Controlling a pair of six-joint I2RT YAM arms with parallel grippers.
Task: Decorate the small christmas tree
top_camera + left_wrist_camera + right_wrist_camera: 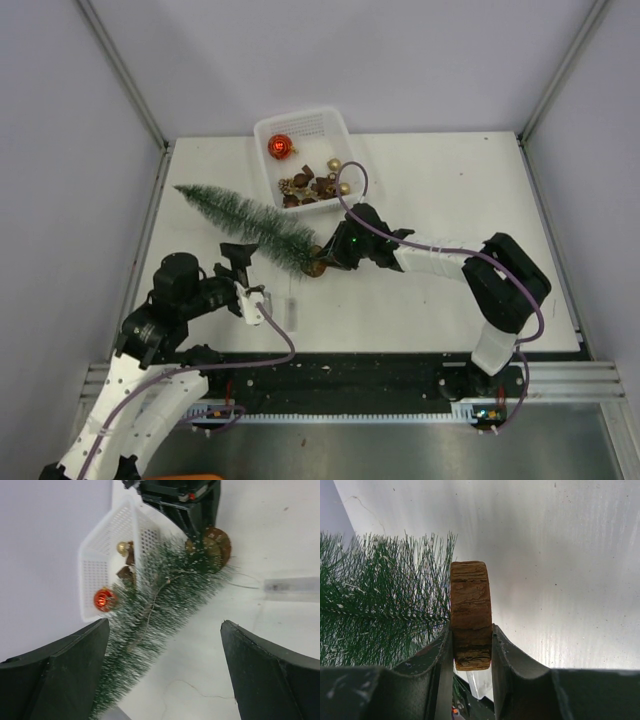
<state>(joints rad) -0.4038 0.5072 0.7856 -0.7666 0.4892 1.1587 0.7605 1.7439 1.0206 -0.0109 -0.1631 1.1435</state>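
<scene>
The small christmas tree (250, 222) lies slanted over the table, tip toward the back left, its frosted green bristles (375, 595) filling the left of the right wrist view. My right gripper (333, 254) is shut on its brown wooden disc base (471, 610), one finger on each flat face. My left gripper (239, 263) hangs open just in front of the tree's middle and holds nothing. In the left wrist view the tree (150, 615) runs past the left finger, with a thin wire along it. A red bauble (280, 146) and gold baubles (334, 164) lie in the white basket (318, 122).
The basket (107, 555) stands at the back of the table and also holds brown ornaments (305, 187). A small clear plastic piece (291, 311) lies on the table near my left gripper. Metal frame posts and grey walls close in the table's sides.
</scene>
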